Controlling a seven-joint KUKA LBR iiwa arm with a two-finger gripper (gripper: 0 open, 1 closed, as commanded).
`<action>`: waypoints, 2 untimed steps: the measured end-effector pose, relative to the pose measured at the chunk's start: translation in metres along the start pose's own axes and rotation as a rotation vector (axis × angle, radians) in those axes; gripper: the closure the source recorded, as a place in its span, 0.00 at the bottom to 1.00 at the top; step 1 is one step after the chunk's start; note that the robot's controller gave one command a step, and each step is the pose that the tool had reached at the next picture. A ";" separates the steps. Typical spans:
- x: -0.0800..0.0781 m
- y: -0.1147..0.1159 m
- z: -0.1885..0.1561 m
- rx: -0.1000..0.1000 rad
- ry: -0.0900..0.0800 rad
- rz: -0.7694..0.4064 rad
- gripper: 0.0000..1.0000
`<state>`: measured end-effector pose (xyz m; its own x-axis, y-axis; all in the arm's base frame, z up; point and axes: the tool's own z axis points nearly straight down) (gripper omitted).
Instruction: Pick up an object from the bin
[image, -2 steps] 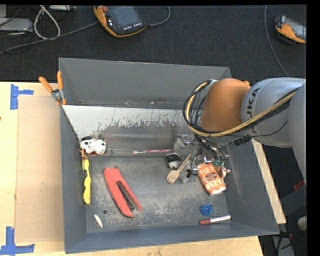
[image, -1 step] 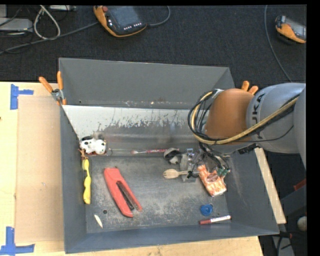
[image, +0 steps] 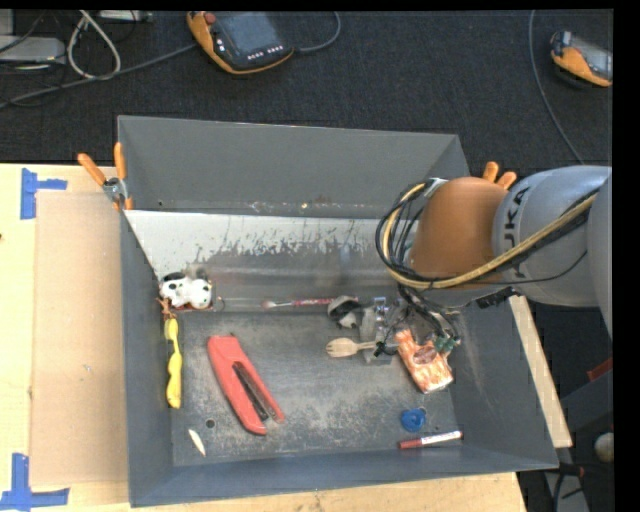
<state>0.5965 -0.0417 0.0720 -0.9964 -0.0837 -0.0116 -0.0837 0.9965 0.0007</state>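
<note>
My gripper (image: 384, 324) hangs low at the right of the bin's middle, under the arm's orange cover. A small wooden spoon (image: 345, 348) lies just left of it, its handle reaching up to the gripper. An orange-red packet (image: 426, 364) lies tilted right beside it on the right. A dark grey and white piece (image: 346, 310) sits at the gripper's upper left, by the back wall's foot. From there a thin red stick (image: 296, 302) runs off to the left.
A red folding tool (image: 243, 384) lies left of centre, a yellow brush (image: 173, 362) along the left wall, and a black-and-white toy cow (image: 187, 292) in the back left corner. At the front are a cream stub (image: 197, 441), a blue cap (image: 413, 419) and a red-white marker (image: 431, 439).
</note>
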 end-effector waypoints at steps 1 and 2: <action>0.022 0.025 -0.037 -0.001 0.006 -0.080 1.00; 0.031 0.079 -0.079 -0.001 0.004 -0.108 1.00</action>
<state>0.5578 0.0348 0.1510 -0.9815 -0.1911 -0.0081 -0.1911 0.9816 0.0011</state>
